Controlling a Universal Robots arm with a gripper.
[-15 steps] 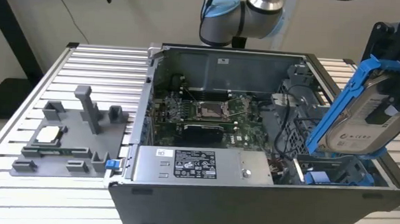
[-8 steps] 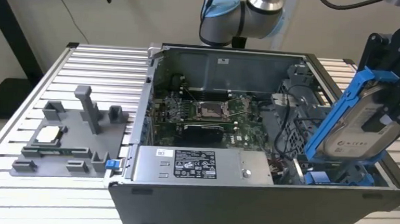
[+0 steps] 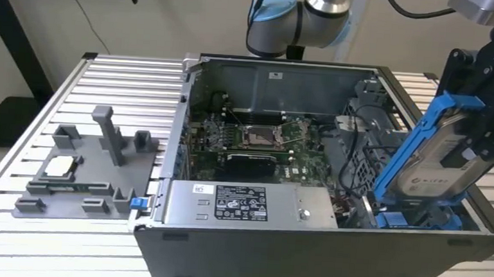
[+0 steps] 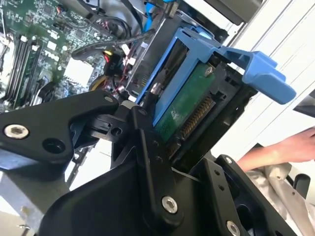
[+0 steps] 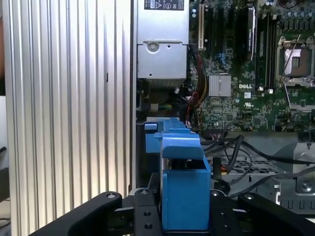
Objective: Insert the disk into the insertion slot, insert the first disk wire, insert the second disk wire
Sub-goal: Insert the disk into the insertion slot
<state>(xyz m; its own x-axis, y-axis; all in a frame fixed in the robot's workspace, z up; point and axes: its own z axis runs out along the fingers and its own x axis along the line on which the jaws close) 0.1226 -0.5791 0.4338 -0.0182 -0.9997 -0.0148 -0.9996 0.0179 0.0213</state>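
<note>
Drive installation under way: in the exterior view, the arm's gripper (image 3: 475, 127) is clamped on the upper part of the disk (image 3: 434, 166), holding it steeply tilted over the open computer case (image 3: 308, 258) on a slatted table (image 3: 105, 72). The tilt appears meant to aim the lower end of the blue carrier (image 3: 405, 154) at the insertion slot (image 3: 414, 221), the blue-fitted bay in the perforated cage at the exterior view's right. That end sits at the slot's mouth, though how far in it has gone cannot be told. The power supply (image 3: 243, 206) lies just beside the cage, with the processor socket (image 3: 260, 136) well apart behind it.

In the second wrist view, the black fingers (image 4: 147, 147) press the drive from two sides, leaving its green circuit board (image 4: 189, 105) and connector edge exposed. No wire is plugged in there, so both wire steps look undone. A person's hand (image 4: 290, 147) rests outside the case, apart from the work.

In the first wrist view, the camera looks along the carrier's length toward the bay, with loose black cables (image 5: 251, 152) beside it and the motherboard (image 5: 236, 88) beyond.
</note>
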